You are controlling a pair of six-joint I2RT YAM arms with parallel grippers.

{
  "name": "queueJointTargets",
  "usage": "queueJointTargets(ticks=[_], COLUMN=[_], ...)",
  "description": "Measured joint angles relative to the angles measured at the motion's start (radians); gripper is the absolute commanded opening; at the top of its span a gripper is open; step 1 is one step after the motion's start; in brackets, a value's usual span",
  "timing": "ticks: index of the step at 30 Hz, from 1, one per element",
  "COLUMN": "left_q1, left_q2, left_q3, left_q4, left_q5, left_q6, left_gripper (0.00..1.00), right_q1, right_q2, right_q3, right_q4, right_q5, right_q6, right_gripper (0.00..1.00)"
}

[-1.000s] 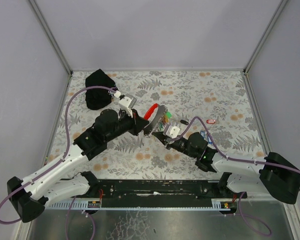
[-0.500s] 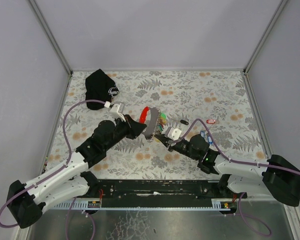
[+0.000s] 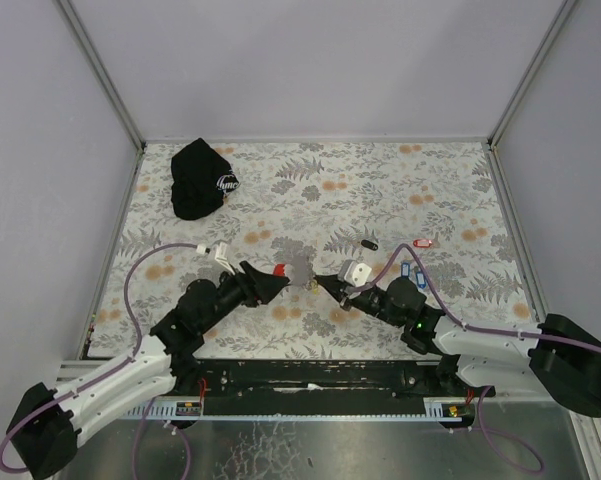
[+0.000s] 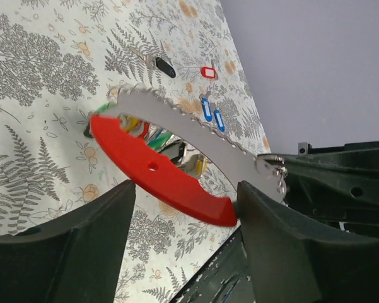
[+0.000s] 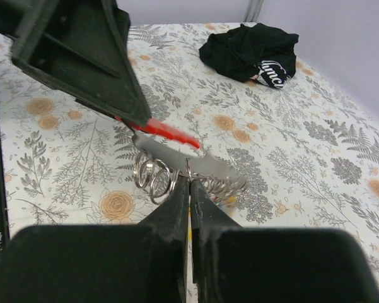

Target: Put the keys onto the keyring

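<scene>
My right gripper [image 5: 189,183] pinches the keyring [image 5: 152,177]; my left gripper [image 4: 184,189] is spread around its red piece [image 4: 157,173]. The green and yellow keys [image 4: 161,139] seem threaded. Four loose keys [image 4: 211,113] wait toward the table's [image 3: 440,180] right edge.

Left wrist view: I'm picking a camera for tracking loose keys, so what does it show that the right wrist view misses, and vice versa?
Only left wrist: the loose black tag, red tag and two blue tags lying on the table. Only right wrist: the black cap with its white logo. Both: the right tool shut on the keyring, its red piece and grey bar, over the floral cloth.
</scene>
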Motion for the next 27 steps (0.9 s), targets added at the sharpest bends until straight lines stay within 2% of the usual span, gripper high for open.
queueJointTargets(ticks=[3,7,10,13,17,22,27], left_q1=[0.003,0.004,0.005,0.008,0.01,0.014,0.044], left_q2=[-0.077,-0.182,-0.239,-0.254,-0.143,0.072,0.144], left_q3=[-0.035,-0.054,-0.064,-0.067,-0.062,-0.052,0.005], left_q4=[-0.009,-0.015,-0.021,-0.019,0.015,0.068,0.095], left_q5=[-0.002,-0.009,-0.02,-0.033,-0.024,0.017,0.041], left_q6=[0.005,0.058,0.107,0.167,0.243,0.303,0.347], left_gripper=[0.75,0.77,0.77,0.7,0.61,0.59,0.59], right_q1=[0.0,-0.001,0.0,0.0,-0.001,-0.001,-0.001], right_q2=[0.019,0.059,0.094,0.127,0.165,0.209,0.239], right_q3=[-0.004,-0.004,-0.004,-0.004,0.002,0.048,0.145], right_q4=[0.016,0.034,0.033,0.033,0.056,0.041,-0.053], right_q5=[0.01,0.013,0.011,0.004,-0.017,-0.025,-0.009], right_q6=[0.008,0.017,0.022,0.029,0.039,0.023,-0.062], right_gripper=[0.0,0.0,0.0,0.0,0.0,0.0,0.0])
